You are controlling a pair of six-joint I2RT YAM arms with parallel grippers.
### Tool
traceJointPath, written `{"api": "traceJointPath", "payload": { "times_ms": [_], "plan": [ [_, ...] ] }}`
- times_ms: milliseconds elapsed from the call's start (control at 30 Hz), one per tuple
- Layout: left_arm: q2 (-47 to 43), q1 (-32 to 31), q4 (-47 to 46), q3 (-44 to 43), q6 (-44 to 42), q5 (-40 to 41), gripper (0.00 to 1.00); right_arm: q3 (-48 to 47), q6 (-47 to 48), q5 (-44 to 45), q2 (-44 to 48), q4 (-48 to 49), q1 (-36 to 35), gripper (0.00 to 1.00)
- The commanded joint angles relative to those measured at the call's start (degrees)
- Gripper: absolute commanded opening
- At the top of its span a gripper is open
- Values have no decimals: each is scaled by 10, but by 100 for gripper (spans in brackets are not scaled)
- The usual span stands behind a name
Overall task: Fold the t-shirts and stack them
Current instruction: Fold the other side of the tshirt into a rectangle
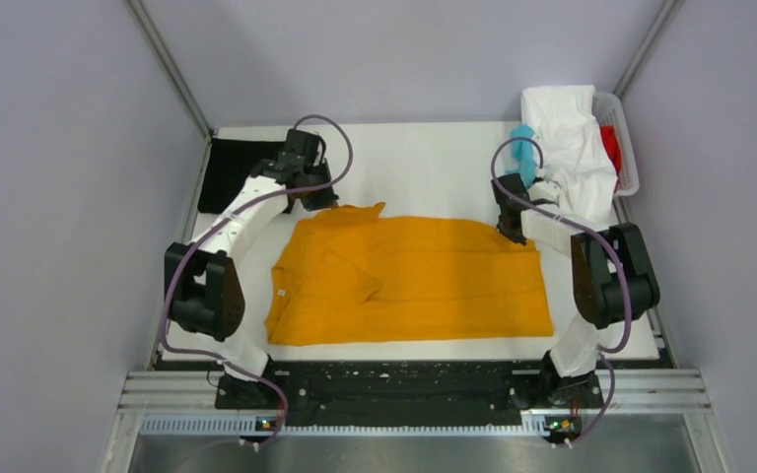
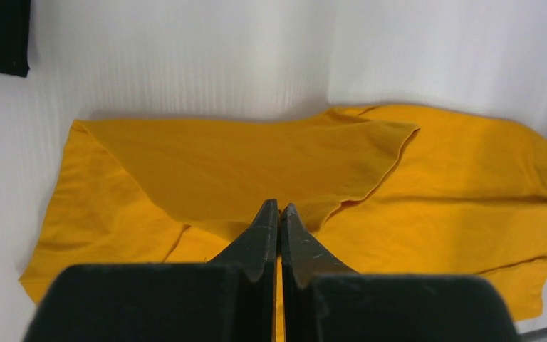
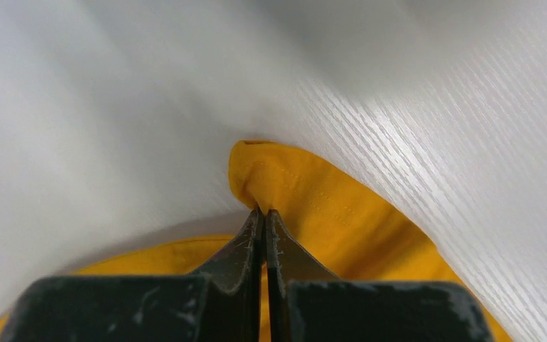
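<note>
From above, a mustard-orange t-shirt lies spread mid-bench, the left gripper at its far-left corner and the right gripper at its far-right corner. A black t-shirt sits partly hidden behind the left arm. A basket holds a white t-shirt, with only slivers of the teal t-shirt and red t-shirt showing.

Left wrist: jaws pressed together over a fold; whether cloth is caught is unclear.

Right wrist: jaws pinch the orange corner; the bench is blurred.
</note>
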State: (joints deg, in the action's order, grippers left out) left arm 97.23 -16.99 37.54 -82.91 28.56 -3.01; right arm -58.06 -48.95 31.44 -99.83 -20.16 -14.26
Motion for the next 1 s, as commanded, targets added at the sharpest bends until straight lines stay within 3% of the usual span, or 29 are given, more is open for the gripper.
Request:
{"api": "traceJointPath", "payload": {
  "times_ms": [0, 667, 967],
  "plan": [
    [-60, -2, -25, 50, 1, -22, 0, 23, 62, -12, 70, 2, -18, 0],
    [-335, -7, 1, 271, 69, -44, 0, 149, 136, -36, 315, -26, -74, 0],
    [-433, -7, 45, 330, 100, -28, 0, 166, 166, -68, 358, -41, -78, 0]
  ]
}}
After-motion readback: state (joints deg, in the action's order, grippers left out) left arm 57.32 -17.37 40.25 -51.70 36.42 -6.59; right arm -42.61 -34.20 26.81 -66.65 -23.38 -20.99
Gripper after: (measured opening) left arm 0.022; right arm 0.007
